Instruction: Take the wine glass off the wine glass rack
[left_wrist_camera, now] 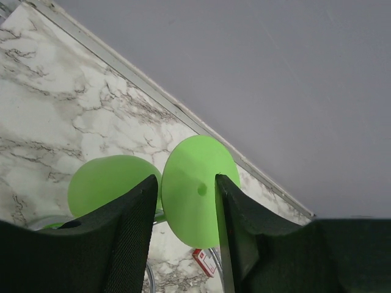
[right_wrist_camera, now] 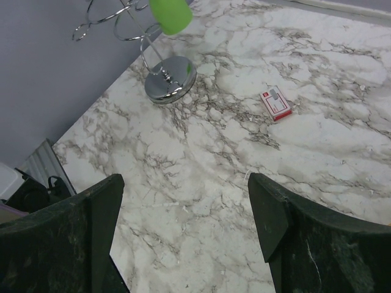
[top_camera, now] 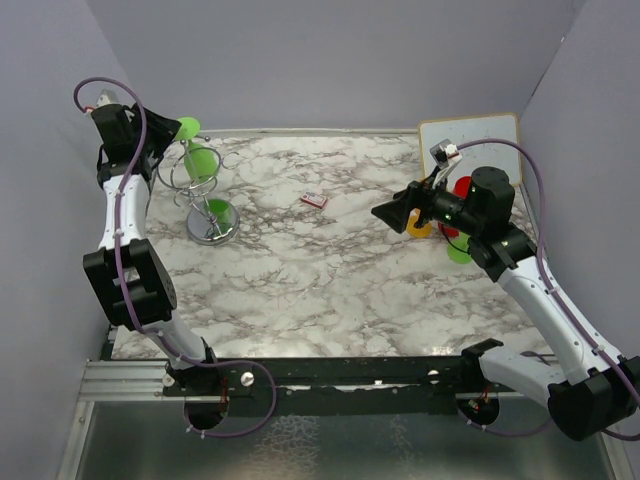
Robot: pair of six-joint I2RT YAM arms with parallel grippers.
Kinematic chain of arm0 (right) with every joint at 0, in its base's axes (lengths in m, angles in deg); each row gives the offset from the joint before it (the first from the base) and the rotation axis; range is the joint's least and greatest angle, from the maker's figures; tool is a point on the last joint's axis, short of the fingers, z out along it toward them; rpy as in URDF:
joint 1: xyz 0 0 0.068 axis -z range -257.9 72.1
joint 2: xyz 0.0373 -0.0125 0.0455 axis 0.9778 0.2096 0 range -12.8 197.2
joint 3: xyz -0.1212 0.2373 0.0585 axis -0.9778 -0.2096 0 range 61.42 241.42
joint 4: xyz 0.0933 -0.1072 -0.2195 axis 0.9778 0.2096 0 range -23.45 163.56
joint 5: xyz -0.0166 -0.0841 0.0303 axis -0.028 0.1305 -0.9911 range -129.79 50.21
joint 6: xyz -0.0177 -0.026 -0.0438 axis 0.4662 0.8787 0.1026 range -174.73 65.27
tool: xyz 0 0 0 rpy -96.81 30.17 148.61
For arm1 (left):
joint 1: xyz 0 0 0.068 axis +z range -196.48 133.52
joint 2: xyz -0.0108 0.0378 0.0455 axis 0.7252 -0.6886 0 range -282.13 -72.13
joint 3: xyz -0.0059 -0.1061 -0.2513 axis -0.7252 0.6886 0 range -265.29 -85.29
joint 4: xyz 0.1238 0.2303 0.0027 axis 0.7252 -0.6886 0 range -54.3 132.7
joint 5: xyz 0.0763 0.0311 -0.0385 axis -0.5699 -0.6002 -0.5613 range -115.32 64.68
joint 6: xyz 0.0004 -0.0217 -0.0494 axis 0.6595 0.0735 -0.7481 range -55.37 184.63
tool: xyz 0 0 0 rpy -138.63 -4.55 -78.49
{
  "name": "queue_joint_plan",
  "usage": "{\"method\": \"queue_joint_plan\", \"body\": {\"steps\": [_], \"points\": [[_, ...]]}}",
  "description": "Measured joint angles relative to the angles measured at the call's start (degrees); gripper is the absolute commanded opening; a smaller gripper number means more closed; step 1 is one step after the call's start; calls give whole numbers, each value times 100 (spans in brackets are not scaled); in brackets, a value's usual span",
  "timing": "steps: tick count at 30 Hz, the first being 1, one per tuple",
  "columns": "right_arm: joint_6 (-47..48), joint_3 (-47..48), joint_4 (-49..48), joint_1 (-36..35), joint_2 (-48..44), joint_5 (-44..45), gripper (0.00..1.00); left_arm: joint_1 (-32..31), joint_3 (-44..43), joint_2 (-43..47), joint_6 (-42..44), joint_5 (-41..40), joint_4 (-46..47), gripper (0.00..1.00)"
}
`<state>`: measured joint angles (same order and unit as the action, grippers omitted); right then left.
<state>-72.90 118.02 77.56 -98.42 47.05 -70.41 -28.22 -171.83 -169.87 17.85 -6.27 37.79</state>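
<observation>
The marble table (top_camera: 330, 290) carries the rack (top_camera: 212, 226) at its far left corner. The glass (top_camera: 200, 162), bright green and opaque, hangs upside down from the rack's upper loops, foot (left_wrist_camera: 194, 177) up and bowl (left_wrist_camera: 104, 180) down. A white board (top_camera: 482, 134) lies at the far right and a small red card (right_wrist_camera: 276, 104) sits mid-table.

The glass looks like plastic: probably light, stiff and smooth, so more likely to slip than to break. The rack is thin wire on a small round base and would probably tip or drag if the glass were pulled sideways against a loop. The surest hold looks to be the stem just under the foot, or the flat foot itself. The glass would then slide out along the loop's open end instead of being lifted straight up.

The left gripper (left_wrist_camera: 186, 183) is up at the glass. Its jaws are parted with the foot showing between the fingertips, face-on, and the bowl just off to one side. The far finger (left_wrist_camera: 244, 232) hides one edge of the foot, so contact cannot be judged. The right gripper (right_wrist_camera: 184, 179) hangs over bare marble, jaws spread wide and holding nothing, well apart from the rack.
</observation>
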Motion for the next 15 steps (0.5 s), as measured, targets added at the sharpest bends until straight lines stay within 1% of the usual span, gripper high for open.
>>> {"method": "queue_joint_plan", "body": {"steps": [9,15], "points": [[-9,0,0,0,0,-15,83,28,85,72,-142,122,48,33],[-13,0,2,0,0,-15,83,92,87,72,-299,157,48,29]]}}
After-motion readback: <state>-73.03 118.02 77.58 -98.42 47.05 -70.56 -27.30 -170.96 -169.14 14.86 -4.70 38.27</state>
